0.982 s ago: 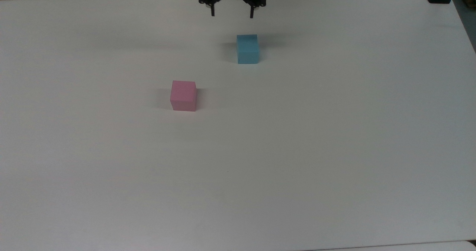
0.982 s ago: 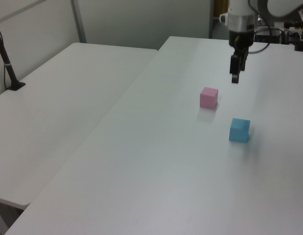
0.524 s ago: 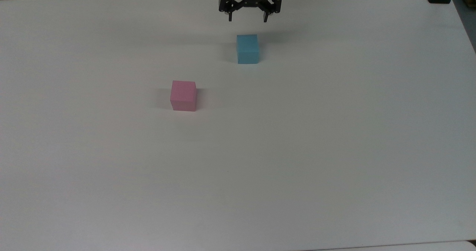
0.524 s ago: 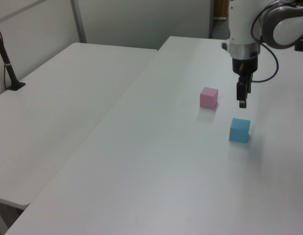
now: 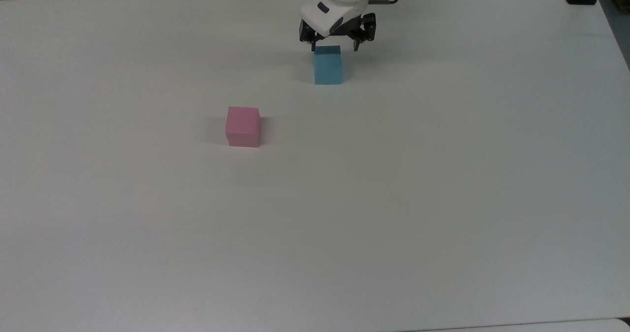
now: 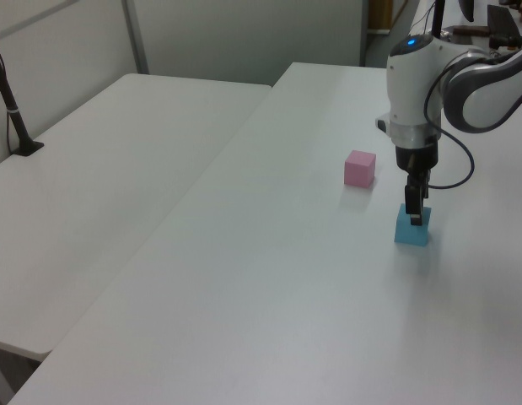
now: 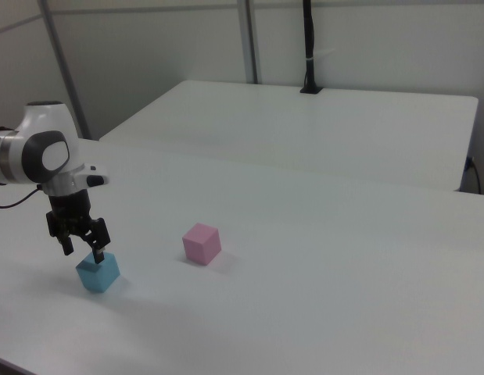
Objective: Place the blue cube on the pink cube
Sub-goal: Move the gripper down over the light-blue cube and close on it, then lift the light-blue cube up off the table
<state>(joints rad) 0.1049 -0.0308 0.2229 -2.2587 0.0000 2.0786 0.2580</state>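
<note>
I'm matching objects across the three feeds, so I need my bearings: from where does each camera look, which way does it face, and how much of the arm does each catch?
Top view: high, opposite the robot's base, looking down the white table; white wrist and open gripper above the blue cube.
Left view: raised at one side, looking along the table; forearm, wrist, gripper, a second table beyond.
Right view: raised at the opposite side; wrist, gripper, a second table behind.
All share the blue cube, pink cube and gripper.
</note>
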